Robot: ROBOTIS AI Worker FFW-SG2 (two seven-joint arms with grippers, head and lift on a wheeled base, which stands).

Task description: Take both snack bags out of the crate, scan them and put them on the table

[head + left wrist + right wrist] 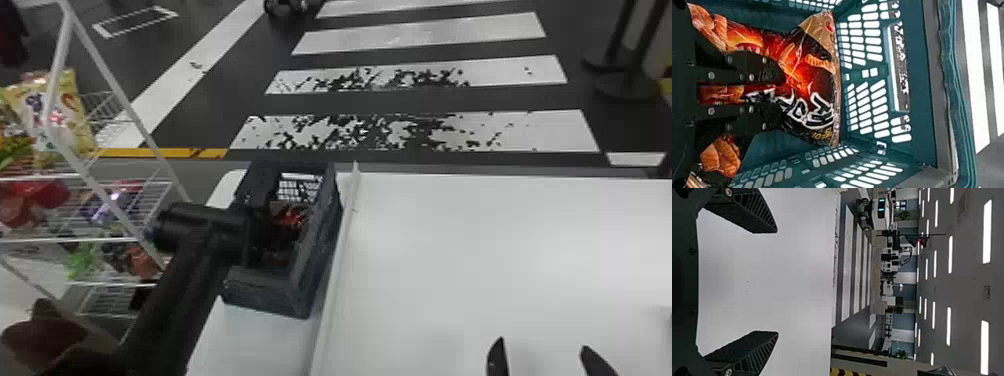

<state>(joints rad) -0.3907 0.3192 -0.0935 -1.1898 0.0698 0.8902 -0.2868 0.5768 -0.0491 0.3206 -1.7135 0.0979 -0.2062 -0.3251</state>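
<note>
Nearest, the right pincer (542, 345) is parked open over the bare part of the white tabletop (475, 250), its two fingers wide apart, probably left free to help with scanning. Farther off, the left pincer (783, 94) is down inside the crate (928, 86), closed on a red and black snack bag (807, 80). It seems to pinch the bag around its middle, letting the far end flare out, which should give a firm hold for lifting but may slip if the contents shift. A similar patch of printed wrapper (721, 156) lies beside the fingers; I cannot tell if it is the second bag. The crate stands against a raised strip (340, 260), perhaps to keep unscanned goods apart. Beyond is striped floor (425, 130).
</note>
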